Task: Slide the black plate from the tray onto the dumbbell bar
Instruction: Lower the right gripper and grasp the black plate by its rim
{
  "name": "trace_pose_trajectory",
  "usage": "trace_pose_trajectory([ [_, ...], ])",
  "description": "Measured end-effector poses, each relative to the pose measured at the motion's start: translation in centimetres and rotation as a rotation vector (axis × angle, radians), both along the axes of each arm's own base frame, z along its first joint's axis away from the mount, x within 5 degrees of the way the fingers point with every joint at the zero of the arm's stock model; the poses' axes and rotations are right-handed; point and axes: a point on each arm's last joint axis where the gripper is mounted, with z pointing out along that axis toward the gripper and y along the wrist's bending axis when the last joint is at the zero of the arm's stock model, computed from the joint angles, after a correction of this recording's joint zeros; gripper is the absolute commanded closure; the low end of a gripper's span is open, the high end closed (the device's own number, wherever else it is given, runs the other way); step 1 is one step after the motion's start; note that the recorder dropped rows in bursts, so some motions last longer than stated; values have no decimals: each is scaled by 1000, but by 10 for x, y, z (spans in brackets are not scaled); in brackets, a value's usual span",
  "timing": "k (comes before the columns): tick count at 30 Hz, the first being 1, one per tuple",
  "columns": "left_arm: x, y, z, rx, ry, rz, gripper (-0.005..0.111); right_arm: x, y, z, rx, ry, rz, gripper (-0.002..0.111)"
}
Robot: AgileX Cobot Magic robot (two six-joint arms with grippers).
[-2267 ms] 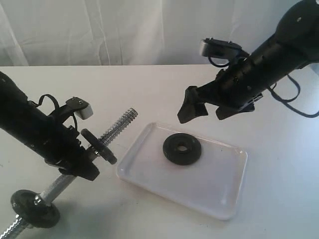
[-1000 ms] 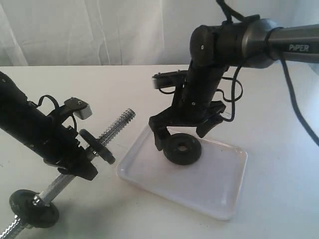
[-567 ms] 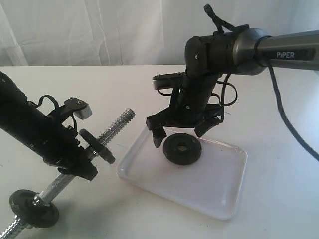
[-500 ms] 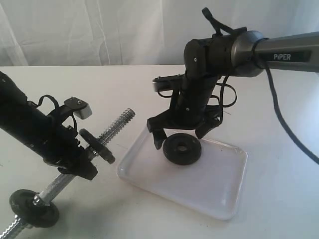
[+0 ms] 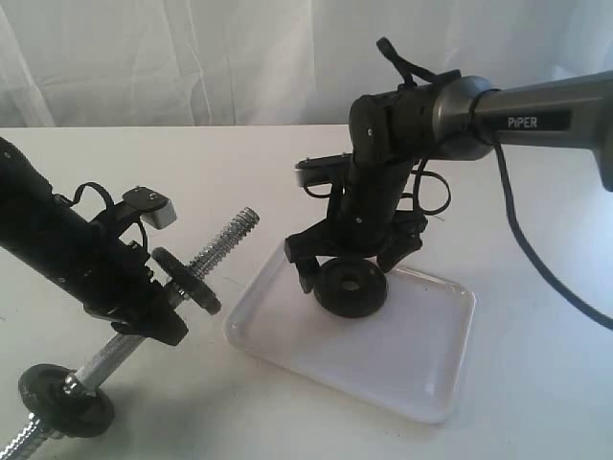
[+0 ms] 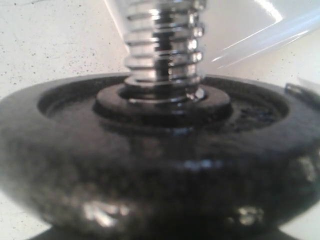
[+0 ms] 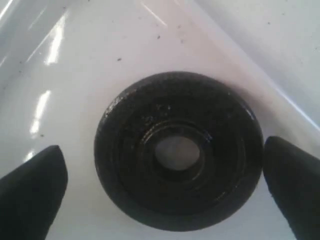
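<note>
The black plate lies flat on the white tray, near its far left corner. My right gripper points down over it and is open, one finger on each side of the plate, neither touching its rim. My left gripper is shut on the dumbbell bar and holds it tilted, threaded end toward the tray. A similar black disc sits on the bar just above that gripper and fills the left wrist view, hiding the jaws there.
A second black disc sits on the bar's lower end by the table's front left. The tray's rim runs close behind the plate. A white curtain hangs behind the table.
My right arm swung in from the upper right and came down over the tray, its open fingers now straddling the plate a little lower. The left arm and the bar have not moved.
</note>
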Motion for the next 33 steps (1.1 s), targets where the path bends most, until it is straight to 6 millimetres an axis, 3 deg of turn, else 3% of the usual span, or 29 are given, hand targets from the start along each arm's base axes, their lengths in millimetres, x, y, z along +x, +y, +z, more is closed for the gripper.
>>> trace_pose_trajectory([
  [14,0,0,0,1,-2,2,107,-3,-2,-15,-48,72,-11,3],
  [33,1,0,1,2,-10,10,107,3,2,-14,4,12,-83,3],
])
